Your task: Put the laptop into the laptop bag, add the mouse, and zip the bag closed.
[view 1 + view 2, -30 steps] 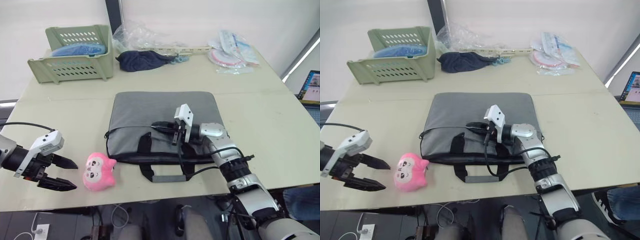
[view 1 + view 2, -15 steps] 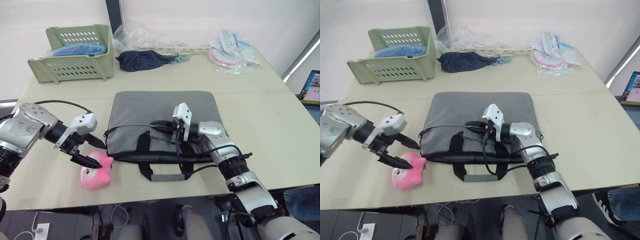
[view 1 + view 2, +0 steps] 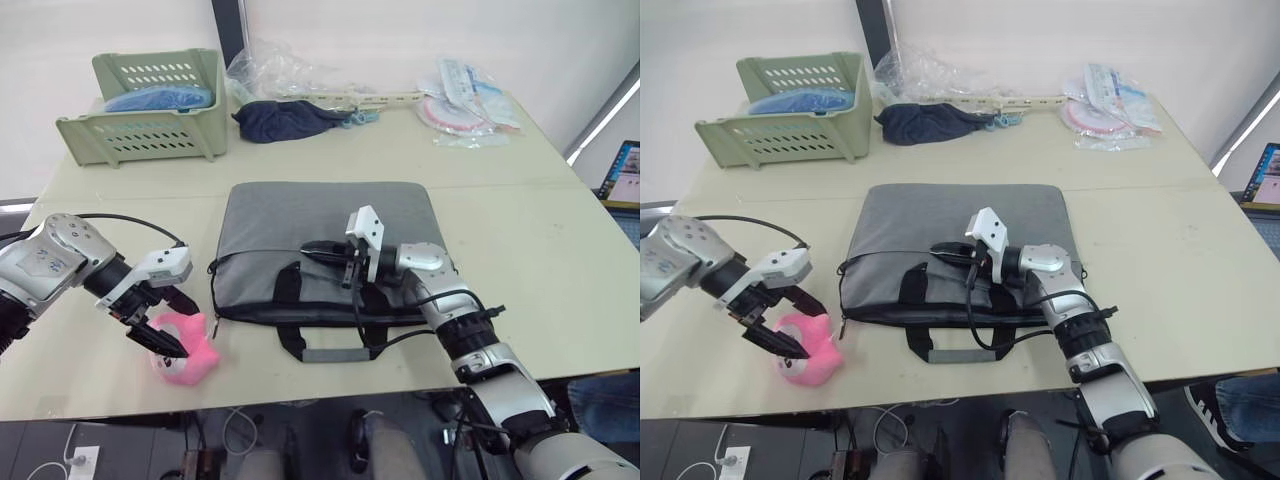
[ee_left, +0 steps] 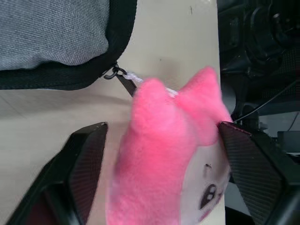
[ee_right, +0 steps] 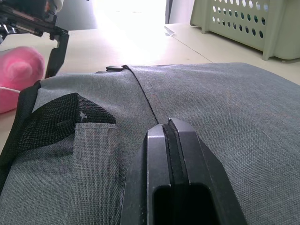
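Observation:
The grey laptop bag (image 3: 320, 240) lies flat mid-table, its black handles (image 3: 325, 345) toward the front edge. A zip pull (image 4: 112, 74) sits at its left corner. On the bag's top rests my right gripper (image 3: 308, 248), shut with nothing in it. My left gripper (image 3: 186, 326) is open astride a pink plush toy (image 3: 178, 360) just left of the bag; its fingers (image 4: 86, 164) flank the toy. The laptop is partly in view at the far right; the mouse is out of view.
At the back left stands a green basket (image 3: 150, 105) holding something blue. A dark blue cloth (image 3: 285, 120), clear plastic (image 3: 280, 70) and packaged items (image 3: 465, 100) line the back edge. The plush lies close to the table's front edge.
My left gripper has swung in from the left and come down around the pink plush, which has shifted a little left and toward the front edge. The right arm has stayed put.

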{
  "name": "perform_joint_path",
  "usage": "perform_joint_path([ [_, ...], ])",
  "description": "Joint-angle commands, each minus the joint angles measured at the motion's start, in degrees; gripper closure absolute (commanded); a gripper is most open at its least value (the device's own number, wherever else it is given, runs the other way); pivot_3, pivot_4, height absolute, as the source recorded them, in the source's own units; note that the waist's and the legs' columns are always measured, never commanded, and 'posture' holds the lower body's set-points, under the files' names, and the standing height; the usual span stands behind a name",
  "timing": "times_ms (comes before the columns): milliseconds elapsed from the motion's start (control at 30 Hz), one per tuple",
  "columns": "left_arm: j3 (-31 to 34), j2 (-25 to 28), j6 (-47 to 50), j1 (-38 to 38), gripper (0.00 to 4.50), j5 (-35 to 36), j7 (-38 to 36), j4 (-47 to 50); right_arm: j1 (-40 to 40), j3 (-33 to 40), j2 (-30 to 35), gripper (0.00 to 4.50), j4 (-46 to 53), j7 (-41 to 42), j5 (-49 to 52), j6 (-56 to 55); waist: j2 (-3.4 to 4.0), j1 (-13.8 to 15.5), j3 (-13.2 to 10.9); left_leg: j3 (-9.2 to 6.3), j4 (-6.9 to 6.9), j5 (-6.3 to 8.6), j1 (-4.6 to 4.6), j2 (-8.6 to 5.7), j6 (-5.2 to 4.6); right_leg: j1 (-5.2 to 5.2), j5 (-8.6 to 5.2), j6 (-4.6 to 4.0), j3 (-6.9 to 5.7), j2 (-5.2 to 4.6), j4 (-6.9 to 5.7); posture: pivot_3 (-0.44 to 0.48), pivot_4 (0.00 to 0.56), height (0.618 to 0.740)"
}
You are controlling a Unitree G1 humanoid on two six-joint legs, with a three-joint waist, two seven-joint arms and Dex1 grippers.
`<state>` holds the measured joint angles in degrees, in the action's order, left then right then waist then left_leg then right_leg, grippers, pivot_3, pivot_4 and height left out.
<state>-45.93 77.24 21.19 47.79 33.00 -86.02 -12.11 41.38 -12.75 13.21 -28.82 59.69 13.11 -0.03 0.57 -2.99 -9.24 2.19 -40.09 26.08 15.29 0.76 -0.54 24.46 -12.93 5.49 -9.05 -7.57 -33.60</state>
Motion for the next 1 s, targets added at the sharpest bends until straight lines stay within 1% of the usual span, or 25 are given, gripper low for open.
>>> perform_joint_path([
  [33,0.8,2.7,0.3,-1.4,2.12,1.9,-6.5,1.7,-3.2,-1.1,0.9,4.5,-5.8,-1.9,-3.9,2.5,0.02,0.0,0.0,-0.01,0.0,0.0,-0.01,0.0,0.0,0.0,-0.01,-0.02,0.0,0.0,-0.01,0.0,0.15,0.74],
  [100,1.6,3.1,0.9,-2.1,2.96,2.4,-6.5,2.0,-3.2,-1.1,0.8,4.5,-5.8,-1.9,-3.8,2.6,0.08,0.1,0.0,-0.01,0.0,0.0,0.0,0.0,0.0,0.0,-0.01,-0.02,0.0,0.0,0.0,0.0,0.15,0.74],
  [133,1.9,3.1,1.3,-2.4,3.31,2.6,-6.5,2.1,-3.2,-1.0,0.8,4.5,-5.8,-1.8,-3.8,2.6,0.08,0.1,0.0,-0.01,0.0,0.0,0.0,0.0,0.0,0.0,-0.02,-0.03,-0.01,0.0,0.0,0.0,0.15,0.74],
  [233,4.8,4.5,6.3,-4.7,4.45,6.3,-6.5,4.7,-3.1,-1.0,0.8,4.5,-6.1,-1.8,-3.8,2.4,0.11,0.1,-0.1,0.0,0.0,0.0,0.0,0.0,0.0,0.0,-0.02,-0.03,0.0,0.01,0.0,0.0,0.15,0.74],
  [333,9.3,5.5,10.8,-9.6,4.45,10.4,-6.5,8.1,-3.2,-1.0,0.7,4.5,-6.0,-1.7,-3.8,2.4,0.13,0.0,-0.1,-0.02,0.01,0.0,0.01,0.0,0.01,0.0,-0.02,-0.04,-0.02,0.01,0.0,0.0,0.15,0.74],
  [400,12.9,4.3,13.1,-12.5,4.45,11.8,-5.6,9.6,-3.2,-1.0,0.7,4.5,-6.3,-1.6,-3.7,2.3,0.2,-0.1,-0.1,-0.02,0.03,0.01,0.0,0.02,0.02,0.02,-0.04,-0.07,0.0,0.02,-0.01,0.0,0.15,0.74],
  [600,22.9,-2.8,18.3,-21.3,4.45,16.8,4.8,15.5,-3.5,-1.3,0.3,4.5,-6.5,-1.6,-3.9,2.3,0.22,-0.1,-0.1,-0.03,0.03,0.03,0.0,0.04,0.05,0.02,-0.05,-0.09,-0.01,0.04,0.0,0.0,0.15,0.74],
  [700,27.8,-6.3,19.9,-26.0,4.45,16.9,8.1,17.9,-3.7,-1.5,0.3,4.5,-6.2,-1.5,-3.9,2.4,0.23,-0.2,-0.1,-0.06,0.04,0.05,0.0,0.08,0.1,0.02,-0.06,-0.09,-0.02,0.05,0.01,0.0,0.15,0.74],
  [900,34.6,-12.0,23.6,-32.3,4.45,17.4,13.2,22.7,-3.4,-1.5,0.3,4.5,-6.3,-1.3,-3.9,2.6,0.25,-0.1,-0.2,-0.1,0.05,0.07,-0.02,0.09,0.13,0.01,-0.06,-0.1,0.01,0.03,0.05,0.0,0.15,0.74],
  [1000,36.7,-15.0,25.2,-34.3,4.45,17.7,15.7,25.7,-3.3,-1.5,0.2,4.5,-6.7,-1.4,-4.0,2.4,0.28,-0.1,-0.2,-0.11,0.05,0.07,-0.02,0.09,0.14,0.01,-0.06,-0.1,0.01,0.02,0.05,0.0,0.15,0.74],
])
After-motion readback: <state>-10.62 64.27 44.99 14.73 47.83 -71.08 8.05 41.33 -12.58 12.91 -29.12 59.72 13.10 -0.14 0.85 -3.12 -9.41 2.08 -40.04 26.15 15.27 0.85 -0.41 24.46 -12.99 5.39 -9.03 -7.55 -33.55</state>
